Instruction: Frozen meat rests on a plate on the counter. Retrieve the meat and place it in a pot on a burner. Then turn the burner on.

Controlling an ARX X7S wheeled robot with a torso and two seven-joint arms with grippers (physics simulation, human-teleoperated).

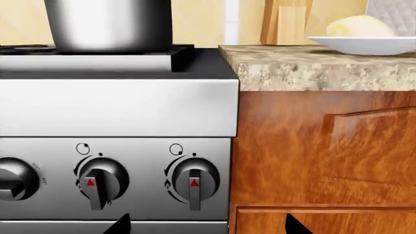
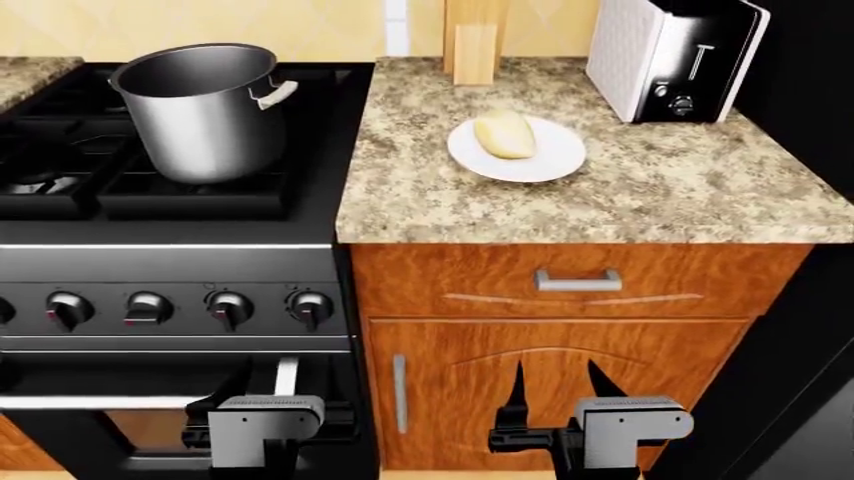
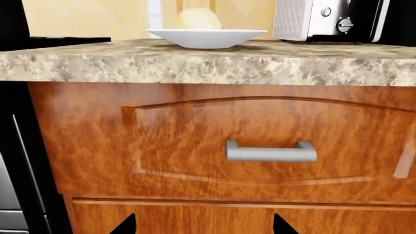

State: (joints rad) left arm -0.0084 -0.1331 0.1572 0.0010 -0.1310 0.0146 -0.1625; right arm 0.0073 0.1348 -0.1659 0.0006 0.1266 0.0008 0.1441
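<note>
The pale cream meat (image 2: 505, 133) lies on the round white plate (image 2: 550, 160) on the granite counter (image 2: 641, 205). The steel pot (image 2: 200, 105) stands on a front-right burner of the black stove (image 2: 200, 200), with nothing showing inside it. Both grippers hang low in front of the cabinets, well below the counter. My left gripper (image 2: 267, 382) is open before the oven door, and its wrist view faces the stove knobs (image 1: 97, 180). My right gripper (image 2: 557, 385) is open before the cupboard door, empty. The meat (image 3: 200, 19) and plate (image 3: 206, 37) also show above the counter edge.
A white toaster (image 2: 674, 60) stands at the counter's back right, and a wooden block (image 2: 475, 40) against the wall behind the plate. Several knobs (image 2: 230, 307) line the stove front. A drawer handle (image 2: 578, 282) and a door handle (image 2: 398, 380) stick out of the wooden cabinet.
</note>
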